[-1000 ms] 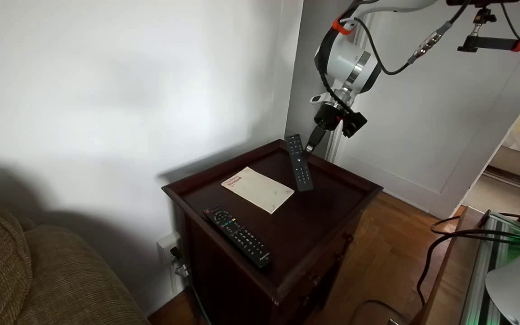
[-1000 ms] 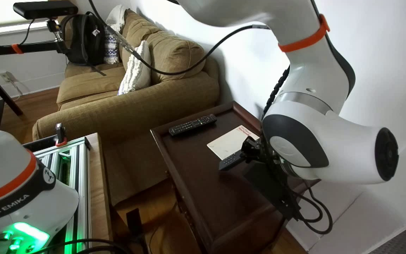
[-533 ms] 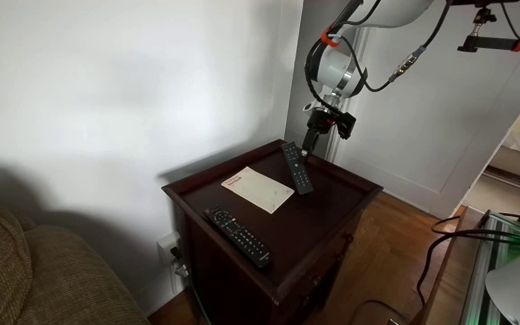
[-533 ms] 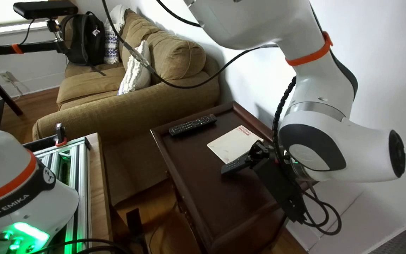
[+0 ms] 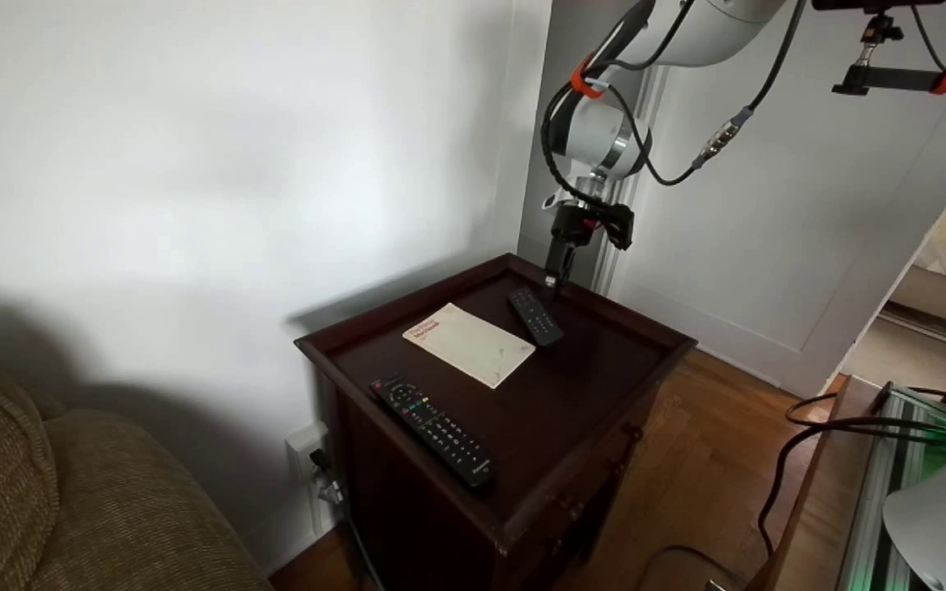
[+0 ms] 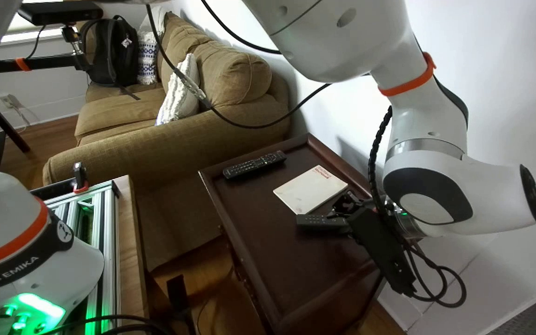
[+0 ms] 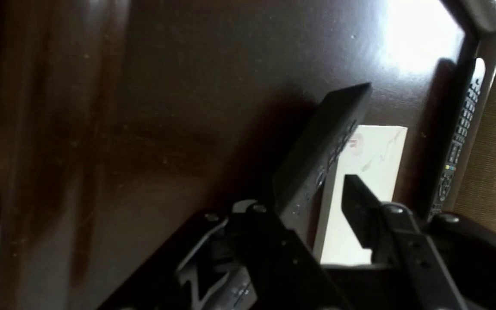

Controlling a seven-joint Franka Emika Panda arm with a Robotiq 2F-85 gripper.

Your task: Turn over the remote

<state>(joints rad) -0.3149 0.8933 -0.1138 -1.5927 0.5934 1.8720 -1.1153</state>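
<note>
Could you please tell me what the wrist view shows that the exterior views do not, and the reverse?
Only the wrist view shows part of the pale paper sheet through the gap between the spread fingers of the end effector, and a bright patch of glare on the dark wooden table.

Only the exterior views show the white robot arm, in both, and, in an exterior view, a black backpack.

All share the slim remote, longer remote, paper sheet, table, end effector and some of the brown sofa.

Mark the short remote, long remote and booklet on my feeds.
Short remote (image 5: 535, 317), in an exterior view: middle of its button face.
Long remote (image 5: 433, 428), in an exterior view: middle of its button face.
Booklet (image 5: 470, 345), in an exterior view: middle of its cover.
</note>
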